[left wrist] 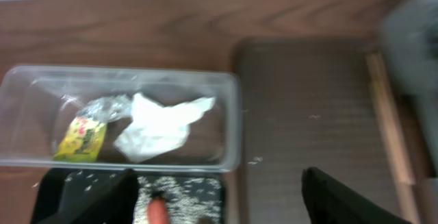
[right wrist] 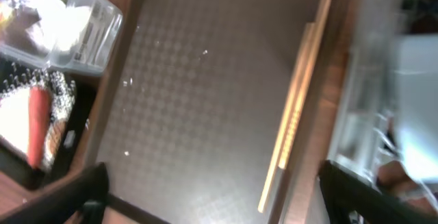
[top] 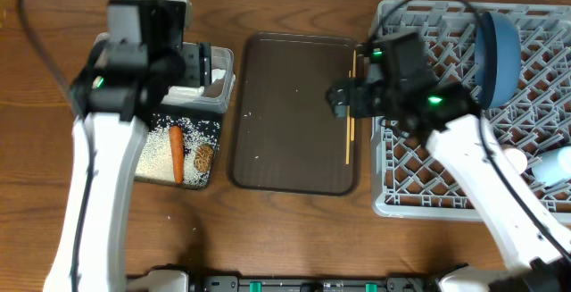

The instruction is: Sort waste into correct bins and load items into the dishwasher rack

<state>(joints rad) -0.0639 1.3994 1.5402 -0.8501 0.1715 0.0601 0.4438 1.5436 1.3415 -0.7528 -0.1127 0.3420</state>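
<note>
Both arms fill the top view. The left one, at 9 o'clock, has its wrist over the tub (top: 219, 69). The right one reaches in from 4 o'clock, and the right fingers (top: 336, 96) hang over the brown tray's (top: 285, 140) 3 o'clock edge, just beside the chopsticks (top: 349, 136) lying there. At the tub's 6 o'clock the black tray (top: 198, 124) holds rice (top: 153, 149), a carrot (top: 176, 154) and a lump (top: 203, 156). On the worktop (top: 294, 229) at 3 o'clock sits the rack (top: 419, 171), with the plate (top: 500, 51) upright towards its 12 o'clock.

From the left wrist, the left fingers (left wrist: 215, 203) are spread wide with nothing between them. At 10 o'clock the tub (left wrist: 233, 114) holds the wrapper (left wrist: 157, 125) and packet (left wrist: 81, 136).

From the right wrist, the right fingers (right wrist: 222, 203) are also wide apart and empty. The chopsticks (right wrist: 298, 114) run from 12 to 6 o'clock between them, resting on the brown tray (right wrist: 191, 94).
</note>
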